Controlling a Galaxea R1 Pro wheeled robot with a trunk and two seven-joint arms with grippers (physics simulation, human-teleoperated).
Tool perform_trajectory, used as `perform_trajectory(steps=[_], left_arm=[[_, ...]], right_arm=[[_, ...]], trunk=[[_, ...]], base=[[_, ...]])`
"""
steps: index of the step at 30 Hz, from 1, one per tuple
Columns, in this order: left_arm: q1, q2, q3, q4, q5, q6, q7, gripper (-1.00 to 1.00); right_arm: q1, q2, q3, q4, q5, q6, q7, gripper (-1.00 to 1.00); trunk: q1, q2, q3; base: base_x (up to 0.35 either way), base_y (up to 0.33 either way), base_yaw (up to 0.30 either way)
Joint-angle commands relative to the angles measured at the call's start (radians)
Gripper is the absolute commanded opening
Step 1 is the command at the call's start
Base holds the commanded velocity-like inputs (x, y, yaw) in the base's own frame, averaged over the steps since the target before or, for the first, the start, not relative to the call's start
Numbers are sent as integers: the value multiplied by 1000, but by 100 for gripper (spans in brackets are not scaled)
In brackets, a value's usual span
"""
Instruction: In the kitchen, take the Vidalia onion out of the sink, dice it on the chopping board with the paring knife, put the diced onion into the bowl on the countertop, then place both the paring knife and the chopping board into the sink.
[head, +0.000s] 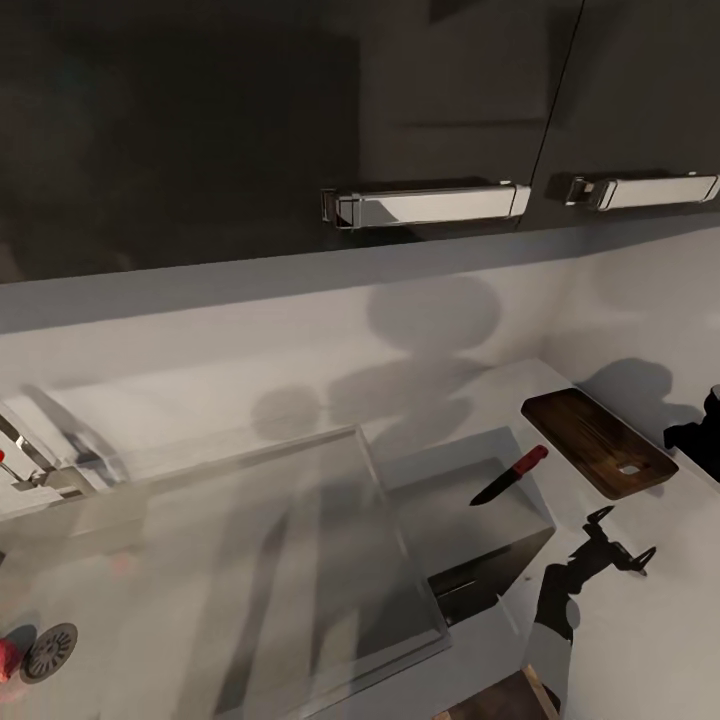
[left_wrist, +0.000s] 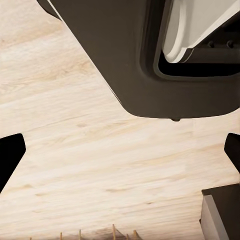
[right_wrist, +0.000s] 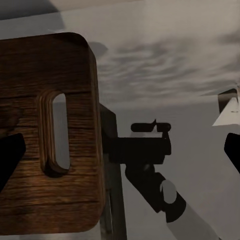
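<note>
Head view: chopping board (head: 601, 441) lies on the countertop (head: 640, 640) at far right, slot end nearest the R gripper (head: 700, 430), which sits just beside it at the frame edge. Paring knife (head: 509, 475), red handle, dark blade, rests between board & sink (head: 200, 560); onion (head: 8, 660) by the drain. R wrist view: fingertips (right_wrist: 10, 157) spread apart over the board. L gripper (left_wrist: 120, 155) also apart, above wood floor (left_wrist: 75, 150)
</note>
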Motion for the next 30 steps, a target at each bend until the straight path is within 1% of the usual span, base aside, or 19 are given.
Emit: perform_trajectory(steps=[1,9,17,25,28,30], left_arm=[[0,0,2,-2,1,5,-1,100],[0,0,2,-2,1,5,-1,100],[0,0,2,-2,1,5,-1,100],[0,0,2,-2,1,5,-1,100],[0,0,2,-2,1,5,-1,100],[0,0,2,-2,1,5,-1,100]], right_arm=[[-1,0,-1,-2,-6,4,-6,100],[-1,5,0,-1,-7,3,-6,100],[-1,17,1,0,-8,3,-6,100],[-1,20,1,-1,-8,3,-5,100],[-1,20,2,-1,-8,3,4,100],[-1,20,3,-1,-8,3,23,100]], trunk=[[1,-2,-2],[1,-2,-3],[1,-2,-12],[1,-2,-18],[1,-2,-21],[1,-2,-23]], base=[[0,0,0],[0,0,0],[0,0,0],[0,0,0],[0,0,13],[0,0,42]])
